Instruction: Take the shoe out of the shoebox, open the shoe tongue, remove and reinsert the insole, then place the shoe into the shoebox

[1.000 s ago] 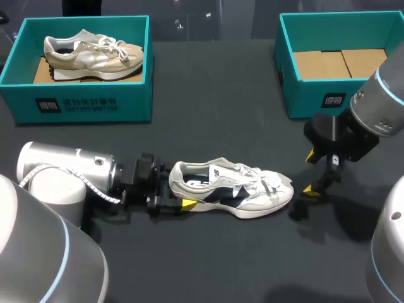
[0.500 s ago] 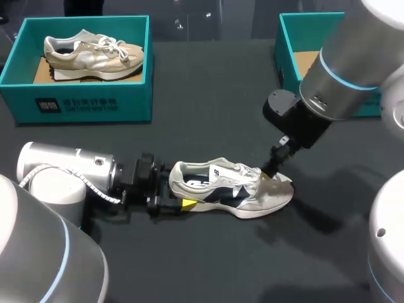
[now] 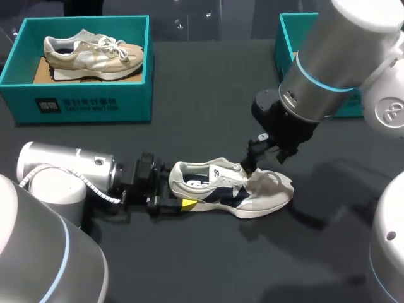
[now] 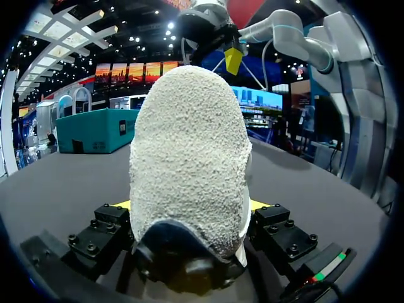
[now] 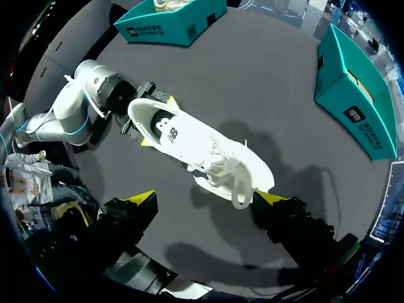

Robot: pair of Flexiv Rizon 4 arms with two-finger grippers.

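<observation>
A white shoe with navy side panels (image 3: 233, 196) lies on its sole on the dark table, toe to the right. My left gripper (image 3: 177, 189) sits at its heel; in the left wrist view the grey heel (image 4: 189, 158) fills the gap and touches both fingers, so the gripper (image 4: 192, 205) is shut on it. My right gripper (image 3: 253, 161) hangs just above the laces and tongue. In the right wrist view it (image 5: 205, 197) stands wide open, with the shoe's forefoot (image 5: 237, 170) under it and untouched. The teal shoebox (image 3: 287, 82) at the back right is partly hidden by my right arm.
A second teal box (image 3: 82, 104) at the back left holds a beige shoe (image 3: 95, 53). Open tabletop lies in front of the white shoe and between the two boxes.
My right arm has swung in from the right of the shoe's toe to over its laces. The left arm and the shoe have stayed where they were.
</observation>
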